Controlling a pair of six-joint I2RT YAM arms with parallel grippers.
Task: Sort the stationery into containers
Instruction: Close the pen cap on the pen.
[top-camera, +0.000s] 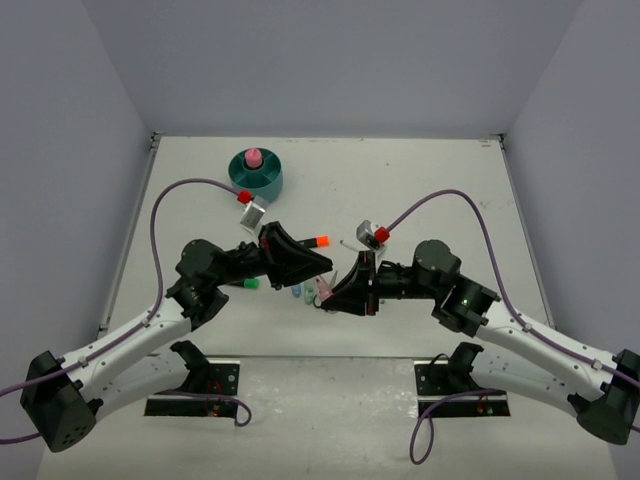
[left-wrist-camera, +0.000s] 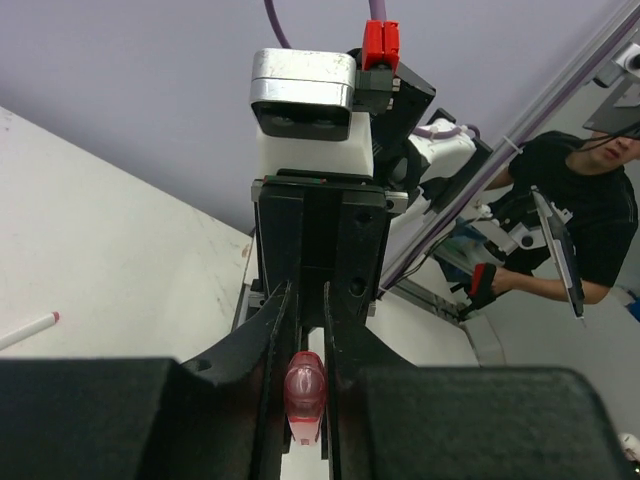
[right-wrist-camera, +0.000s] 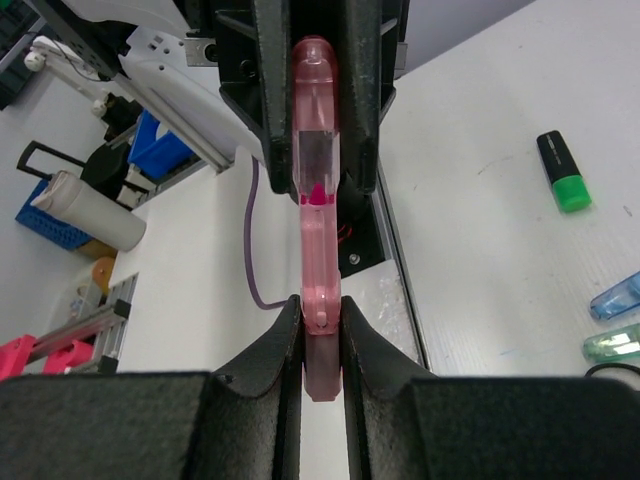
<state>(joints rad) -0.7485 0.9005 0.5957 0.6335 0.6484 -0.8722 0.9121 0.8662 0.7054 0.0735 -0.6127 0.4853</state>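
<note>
A pink marker (right-wrist-camera: 318, 230) hangs above the table between my two grippers, which face each other at mid table. My right gripper (right-wrist-camera: 320, 305) is shut on one end of it. My left gripper (left-wrist-camera: 307, 300) is shut on the other end (left-wrist-camera: 305, 390). In the top view the left gripper (top-camera: 318, 275) and the right gripper (top-camera: 336, 290) almost meet. The teal organiser (top-camera: 256, 175) stands at the back left with a pink tube (top-camera: 253, 157) in its centre. The scissors are partly hidden under the grippers.
On the table lie an orange-capped highlighter (top-camera: 318, 241), a green-capped highlighter (right-wrist-camera: 565, 172), a blue marker (right-wrist-camera: 615, 296), a pale-green marker (right-wrist-camera: 612, 344) and a thin white pen (left-wrist-camera: 28, 330). A person sits beyond the table (left-wrist-camera: 590, 220).
</note>
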